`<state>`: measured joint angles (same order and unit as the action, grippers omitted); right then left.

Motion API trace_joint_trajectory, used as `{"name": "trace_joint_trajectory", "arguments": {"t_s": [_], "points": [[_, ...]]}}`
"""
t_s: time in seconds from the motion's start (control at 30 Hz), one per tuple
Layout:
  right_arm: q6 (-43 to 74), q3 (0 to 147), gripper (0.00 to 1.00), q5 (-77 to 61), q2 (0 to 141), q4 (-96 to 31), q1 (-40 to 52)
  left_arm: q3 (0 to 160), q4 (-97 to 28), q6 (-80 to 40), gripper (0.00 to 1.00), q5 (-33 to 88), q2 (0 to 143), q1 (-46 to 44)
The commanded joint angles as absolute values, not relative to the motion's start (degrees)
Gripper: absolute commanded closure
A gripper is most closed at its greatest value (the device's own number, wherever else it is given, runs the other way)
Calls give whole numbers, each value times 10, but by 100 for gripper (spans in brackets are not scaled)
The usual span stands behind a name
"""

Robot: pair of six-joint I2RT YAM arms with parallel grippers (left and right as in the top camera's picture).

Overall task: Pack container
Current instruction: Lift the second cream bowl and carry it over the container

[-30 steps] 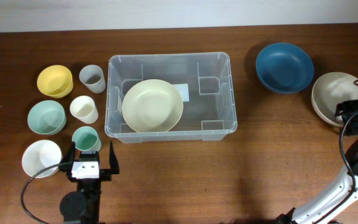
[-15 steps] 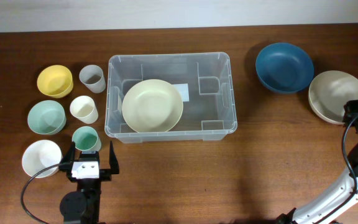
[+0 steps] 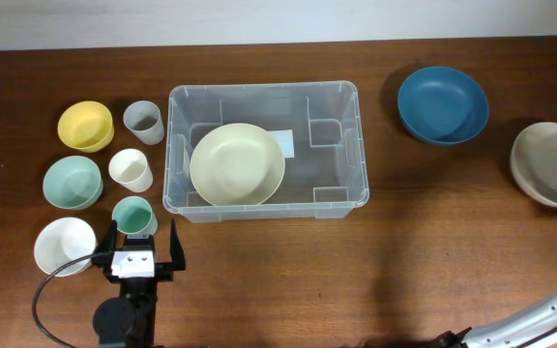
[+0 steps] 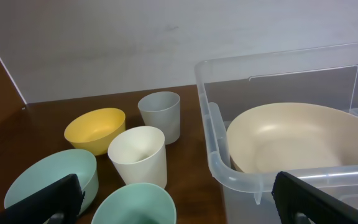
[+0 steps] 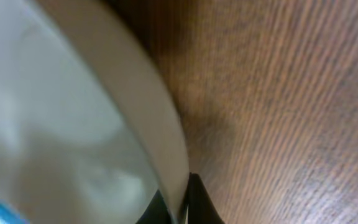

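Overhead: blue bowl [image 3: 443, 103] near container [image 3: 263, 88]

Centre: clear rectangular plastic container [image 3: 264, 90] on the brown wooden table [image 3: 414, 261], cream round bowl [image 3: 237, 164] in its left half.
Right: blue round bowl [image 3: 443, 104]; beige round bowl [image 3: 547, 164] farther right.

Even, soft light; heavy blur in right wrist view.

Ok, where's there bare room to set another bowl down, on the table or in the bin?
Free: the right half of the container, beside the cream bowl; the table between container and blue bowl; the wide strip along the container's near side. Crowded: the cups and small bowls left of the container, behind the open left gripper.
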<state>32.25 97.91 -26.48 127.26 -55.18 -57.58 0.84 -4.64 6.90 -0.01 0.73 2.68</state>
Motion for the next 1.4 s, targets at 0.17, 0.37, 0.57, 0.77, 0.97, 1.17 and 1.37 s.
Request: {"name": "trace_joint_trajectory", "arguments": {"t_s": [0.17,0.37,0.57,0.77,0.97,1.17,1.37], "points": [[216,974,96,-526,1179,-558,-582,5,-48,78,1,-2,3,29],[168,974,96,-625,1084,-602,-549,5,-48,78,1,-2,3,29],[124,974,96,-599,967,-656,-432,5,-48,78,1,-2,3,29],[163,974,96,-493,922,-643,-181,5,-48,78,1,-2,3,29],[236,974,96,-399,953,-566,13,5,-47,78,1,-2,3,29],[283,974,96,-360,1002,-521,131,5,-48,78,1,-2,3,29],[295,974,96,-328,1060,-493,195,5,-48,78,1,-2,3,29]]}}
